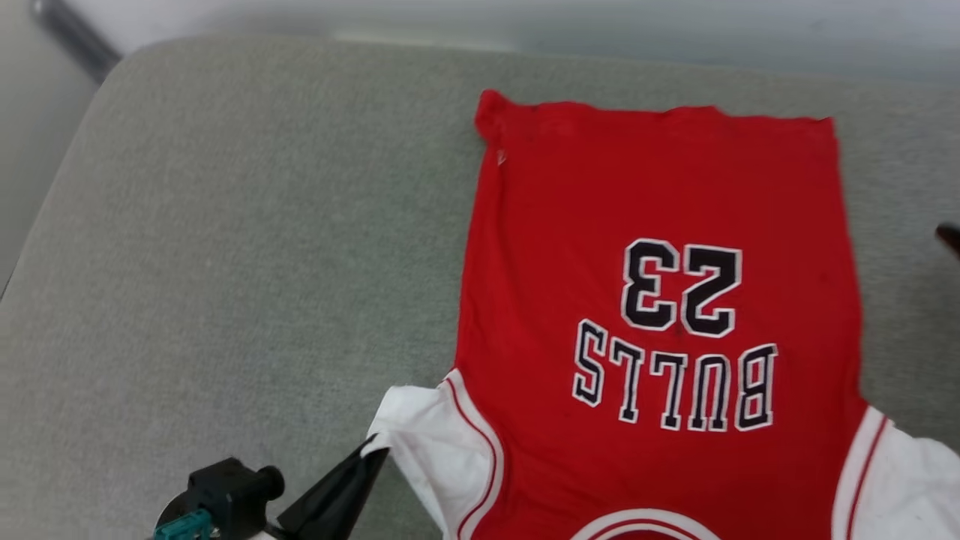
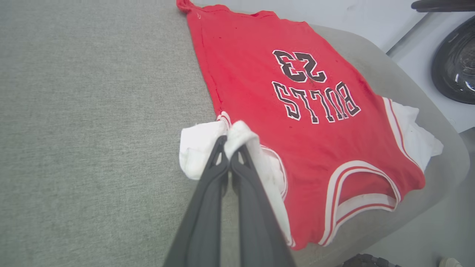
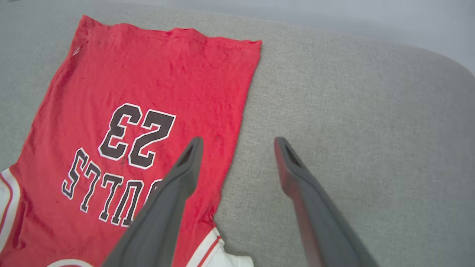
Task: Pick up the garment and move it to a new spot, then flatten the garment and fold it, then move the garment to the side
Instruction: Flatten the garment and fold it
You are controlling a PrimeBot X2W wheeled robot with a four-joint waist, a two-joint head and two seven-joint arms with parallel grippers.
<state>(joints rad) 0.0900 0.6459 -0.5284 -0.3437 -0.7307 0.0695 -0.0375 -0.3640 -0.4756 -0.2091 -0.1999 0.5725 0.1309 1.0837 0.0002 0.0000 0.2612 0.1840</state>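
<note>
Light is even, bright and diffuse in all three views; no single source is made out. Shadows are kept soft, with a thin one noted under the edge of the red shirt (image 1: 660, 225) on the grey cushion (image 1: 225, 262). The top strip of the head view is blurred and washed out. In the left wrist view, small glare spots are caught on a dark glossy object (image 2: 456, 63), and the cushion's far edge is bowed by the wide lens. A red cast is thrown on one finger (image 3: 293, 174) of the right claw (image 3: 238, 142). Close to the lens, the fingers are rendered soft.
</note>
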